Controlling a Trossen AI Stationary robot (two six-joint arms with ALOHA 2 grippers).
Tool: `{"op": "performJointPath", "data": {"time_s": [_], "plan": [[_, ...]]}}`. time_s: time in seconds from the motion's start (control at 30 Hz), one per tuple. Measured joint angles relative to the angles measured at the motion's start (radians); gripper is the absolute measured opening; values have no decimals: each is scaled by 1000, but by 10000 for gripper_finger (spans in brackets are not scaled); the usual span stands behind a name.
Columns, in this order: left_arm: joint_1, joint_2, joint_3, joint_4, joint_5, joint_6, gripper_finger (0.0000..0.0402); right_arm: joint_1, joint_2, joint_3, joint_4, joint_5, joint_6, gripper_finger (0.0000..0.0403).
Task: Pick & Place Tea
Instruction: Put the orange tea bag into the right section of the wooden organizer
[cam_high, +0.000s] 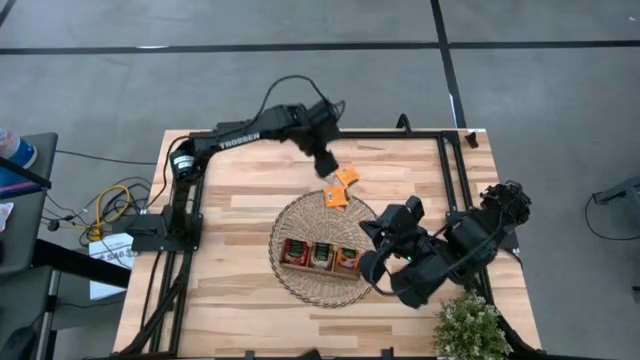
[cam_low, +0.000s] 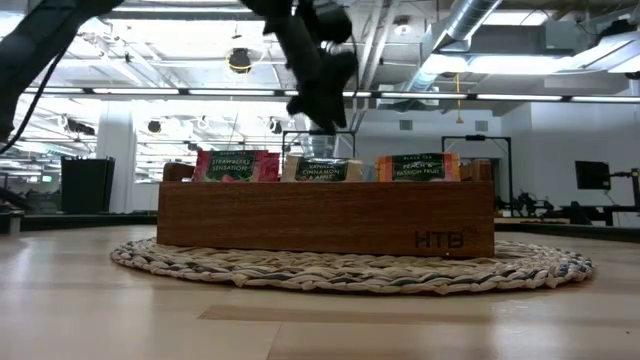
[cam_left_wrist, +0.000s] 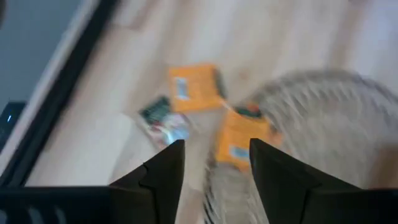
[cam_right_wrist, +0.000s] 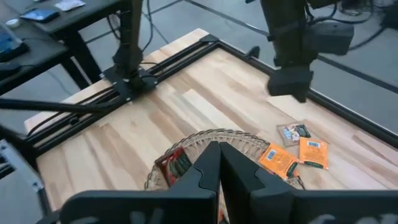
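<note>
High view shows the counter (cam_high: 240, 190) carrying a wicker mat (cam_high: 322, 291), and on it the tray (cam_high: 321, 256), its three compartments already filled with upright tea so the labels face out. Three loose sachets (cam_high: 343, 186) lie at the mat's far edge, one orange overlapping the rim. Left claw (cam_high: 327, 166) hangs just above them, fingers apart, likely ready to pick. Right claw (cam_high: 368, 268), pressed together, waits beside the tray.

We see a pale wooden desk (cam_high: 240, 210) carrying a round woven mat (cam_high: 300, 285) at its centre, three tea sachets (cam_high: 349, 177) lying at the mat's far rim, and a small green plant (cam_high: 468, 328) at one near corner
</note>
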Motion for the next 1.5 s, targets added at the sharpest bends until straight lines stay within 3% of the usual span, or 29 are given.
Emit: {"op": "performJointPath", "data": {"time_s": [0.23,0.43,0.63,0.97,1.17,1.5], "plan": [[85,69,0,31,7,-87,209,-85,0,0,33,-28,-38,0],[119,160,-2,19,-52,-120,213,-141,0,0,68,-62,-78,0],[126,223,-2,60,-29,-149,213,-175,0,0,99,-83,-110,0],[118,294,-1,59,4,-145,213,-190,0,0,129,-88,-132,0],[107,316,-1,79,55,-234,213,-193,0,0,135,-87,-140,0],[109,317,-1,95,35,-313,213,-195,0,0,158,-83,-167,0]]}}
